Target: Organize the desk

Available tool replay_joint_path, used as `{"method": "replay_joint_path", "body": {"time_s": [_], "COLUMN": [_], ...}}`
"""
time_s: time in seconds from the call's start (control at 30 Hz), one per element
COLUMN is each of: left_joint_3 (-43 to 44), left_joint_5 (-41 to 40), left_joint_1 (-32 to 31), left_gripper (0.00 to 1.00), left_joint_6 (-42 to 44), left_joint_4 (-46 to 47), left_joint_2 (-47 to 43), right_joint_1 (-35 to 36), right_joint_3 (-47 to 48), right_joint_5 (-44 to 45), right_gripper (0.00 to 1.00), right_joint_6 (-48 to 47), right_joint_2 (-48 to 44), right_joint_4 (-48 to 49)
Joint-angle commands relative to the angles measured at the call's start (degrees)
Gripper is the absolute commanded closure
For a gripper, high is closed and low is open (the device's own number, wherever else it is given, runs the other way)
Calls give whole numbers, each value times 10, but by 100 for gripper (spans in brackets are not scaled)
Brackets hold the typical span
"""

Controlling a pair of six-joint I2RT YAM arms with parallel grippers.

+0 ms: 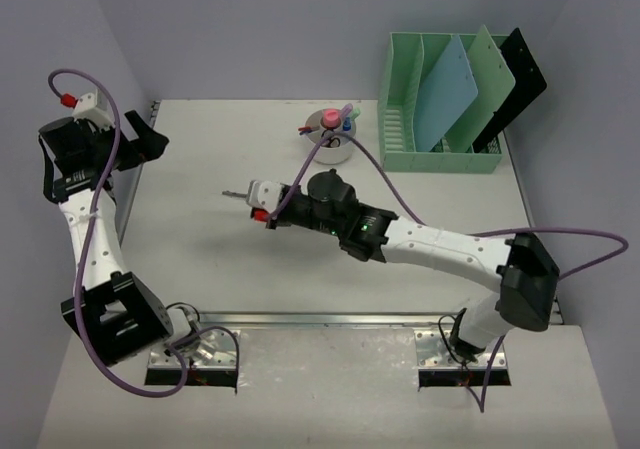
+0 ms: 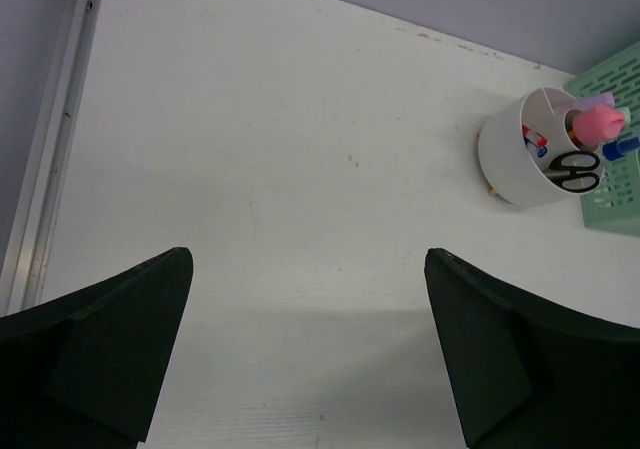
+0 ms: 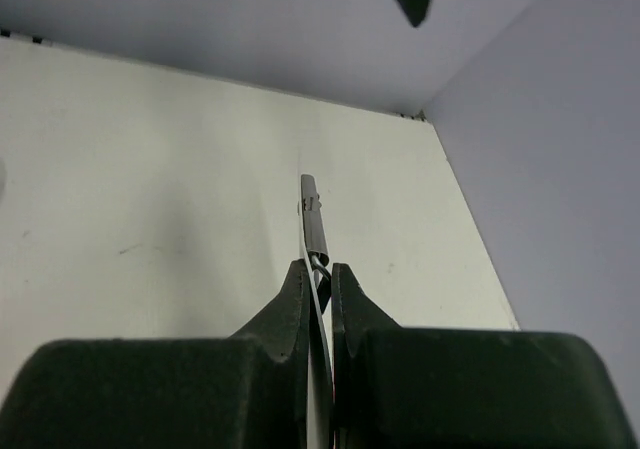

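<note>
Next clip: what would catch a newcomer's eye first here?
The right gripper pinches a thin, flat grey board above the middle of the off-white desk. Toward the back, a white round cup of black-handled scissors stands beside a mint-green slotted file rack. The left gripper gapes open.

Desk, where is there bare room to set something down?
The desk is bare from the left arm across to the right hand, and between file rack and right arm. Crowded at the far right: cup beside rack.
</note>
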Motion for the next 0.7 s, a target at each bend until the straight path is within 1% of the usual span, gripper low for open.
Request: {"method": "replay_joint_path", "body": {"time_s": [0.0,0.07,0.23,0.37,0.43,0.67], "left_joint_3": [-27,-38,-53,-59,-62,-81], "left_joint_5": [17,26,50,56,63,69], "left_joint_1": [2,2,1,0,0,-8], "left_gripper": [0,0,0,0,0,0], "left_joint_6": [6,-3,-1,0,-1,-5], "left_joint_4": [64,79,105,109,110,136], "left_joint_2": [-31,-46,-65,-73,-73,-88], "right_joint_1": [-17,-26,-77,-123,-136,-235], "right_joint_3": [53,65,108,133,140,193], "right_joint_5": [27,36,34,37,42,77], "right_gripper": [99,99,99,99,99,99], "right_joint_6": [136,152,200,228,231,254], "right_joint_2": [-66,-78,-113,-136,-148,-180], "right_joint_4": [-59,-86,-133,-146,-147,-146]}}
